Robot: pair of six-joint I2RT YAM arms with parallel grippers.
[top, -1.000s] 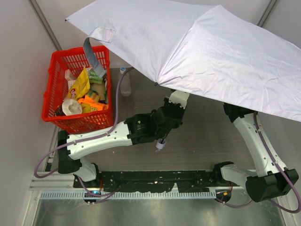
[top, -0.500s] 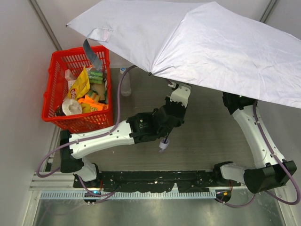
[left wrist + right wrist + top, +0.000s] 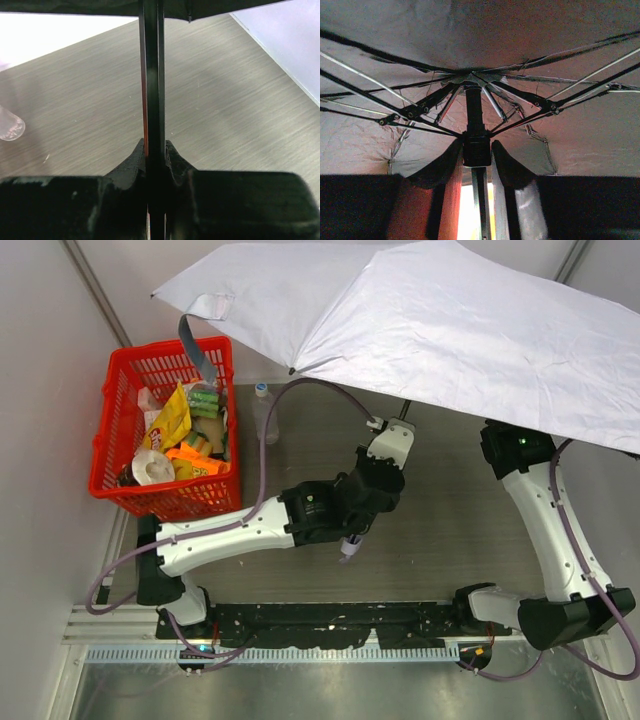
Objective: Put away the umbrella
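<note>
Umbrella (image 3: 450,330) open, canopy above both end effectors | left end effector (image 3: 154,147) clamps shaft (image 3: 151,75) | right end effector (image 3: 477,150) pinches runner (image 3: 477,142) under ribs | step, we judge: collapsing canopy | next: we pull runner down toward left end effector.
</note>
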